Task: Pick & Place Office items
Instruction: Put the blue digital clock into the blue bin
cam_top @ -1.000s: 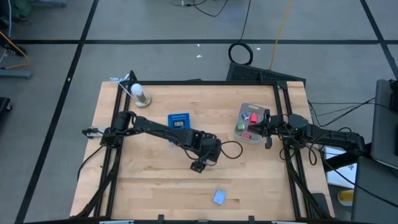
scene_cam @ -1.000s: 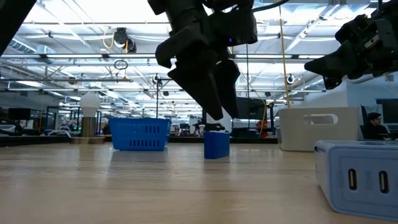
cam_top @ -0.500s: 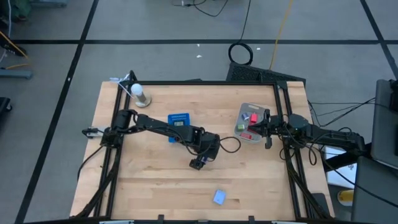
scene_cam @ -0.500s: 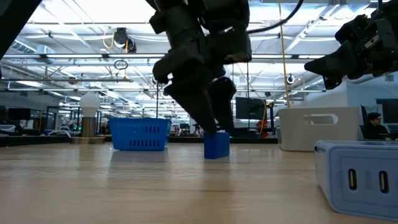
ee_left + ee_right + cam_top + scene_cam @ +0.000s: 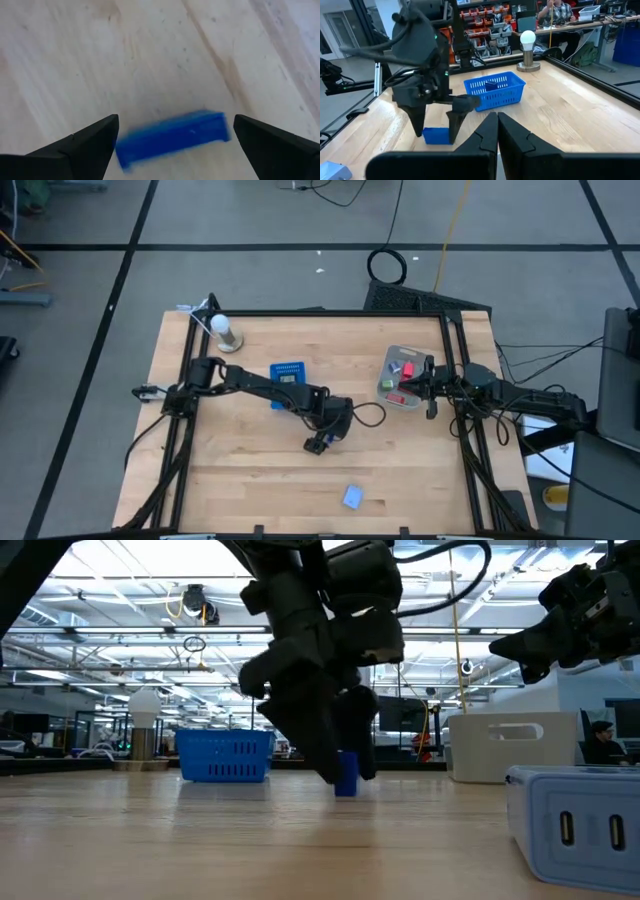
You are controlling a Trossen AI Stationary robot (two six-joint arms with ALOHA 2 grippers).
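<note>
The table [image 5: 240,470] is pale wood planking edged by a black frame, standing on a grey floor crossed by dark lines and loose cables. Near the table's middle the left gripper [image 5: 318,444] hangs low with its fingers spread wide, one on each side of a small blue block [image 5: 346,773] that stands on edge on the wood; the left wrist view shows the block [image 5: 172,137] between the two fingertips with wood showing at both ends, so nothing is gripped. A blue basket [image 5: 288,374] sits just beyond the left arm from the block, with a dark piece inside it in the right wrist view. A white bulb on a stand [image 5: 225,330] is at the corner past the basket. A grey bin [image 5: 403,378] holding red, pink and green pieces stands well to the right of the block, and the right gripper [image 5: 430,392], fingers closed on nothing, hovers at the bin's edge. A light blue piece [image 5: 352,497] lies near the table's front edge. The room behind is a workshop with ceiling trusses, lights, shelving and a seated person [image 5: 558,11].
</note>
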